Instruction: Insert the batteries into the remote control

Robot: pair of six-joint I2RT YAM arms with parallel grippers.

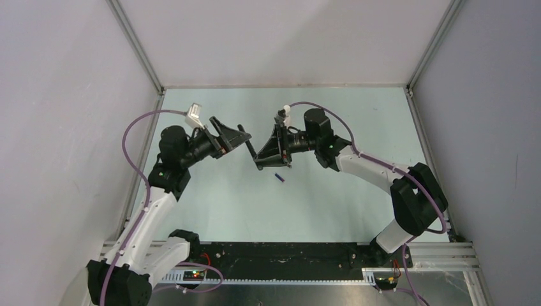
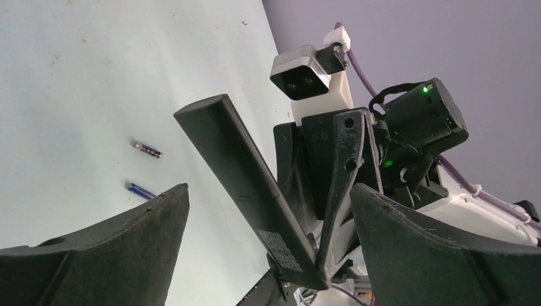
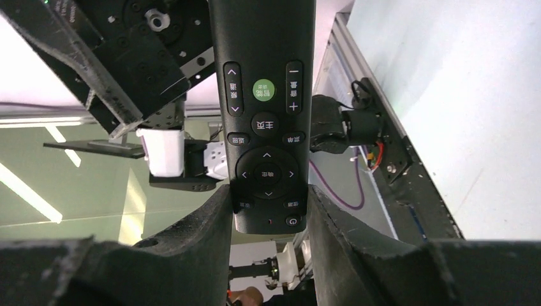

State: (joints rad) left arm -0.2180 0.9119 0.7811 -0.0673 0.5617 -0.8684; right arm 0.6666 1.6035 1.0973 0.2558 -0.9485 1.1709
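My right gripper (image 3: 269, 192) is shut on the lower end of the remote control (image 3: 265, 95), a slim black bar whose button face is turned to the right wrist camera. In the top view the remote (image 1: 251, 148) hangs above the table between the right gripper (image 1: 261, 157) and the left gripper (image 1: 243, 136). My left gripper (image 2: 269, 189) stands wide open with nothing held; the remote's plain back (image 2: 245, 172) shows beyond its fingers. Two batteries lie on the table: a blue-purple one (image 2: 140, 190) (image 1: 279, 177) and a dark one with a pale end (image 2: 147, 150).
The right arm's wrist camera (image 2: 300, 73) and motor housing (image 2: 424, 118) face the left gripper closely. A black rail with wiring (image 1: 287, 255) runs along the near edge. Grey walls (image 1: 64, 95) enclose the pale green table (image 1: 344, 210) on three sides.
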